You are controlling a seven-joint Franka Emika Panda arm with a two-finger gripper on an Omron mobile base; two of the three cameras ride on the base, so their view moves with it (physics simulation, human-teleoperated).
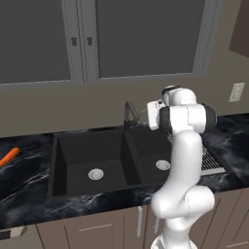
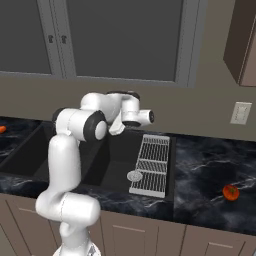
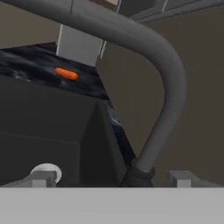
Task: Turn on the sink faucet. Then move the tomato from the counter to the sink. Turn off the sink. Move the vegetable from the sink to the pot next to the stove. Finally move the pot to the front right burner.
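In the left base view the carrot (image 1: 9, 156) lies at nine o'clock on the black marble surface (image 1: 29, 194), well apart from the sink (image 1: 58, 160). The sink's two basins each show a round silver drain, and the sink faucet (image 1: 129, 114) rises from its back rim at about twelve o'clock of the divider. The white arm stands at five o'clock and bends over the right basin, with the hand (image 1: 146, 115) just beside the faucet's spout.

In the hand view the faucet's grey spout (image 3: 168, 87) curves from the upper left down to its dark base at six o'clock, passing between the two finger tips (image 3: 43, 177), which stand wide apart at the bottom edge. The hand is open and holds nothing; whether a tip touches the spout cannot be told. The carrot (image 3: 66, 73) shows at ten o'clock on the marble beyond the basin.

In the right base view a wire rack (image 2: 151, 165) lies over the right side of the sink (image 2: 30, 160). The tomato (image 2: 230, 192) sits at four o'clock on the surface (image 2: 210, 165), well to the right of the sink and near the front edge.
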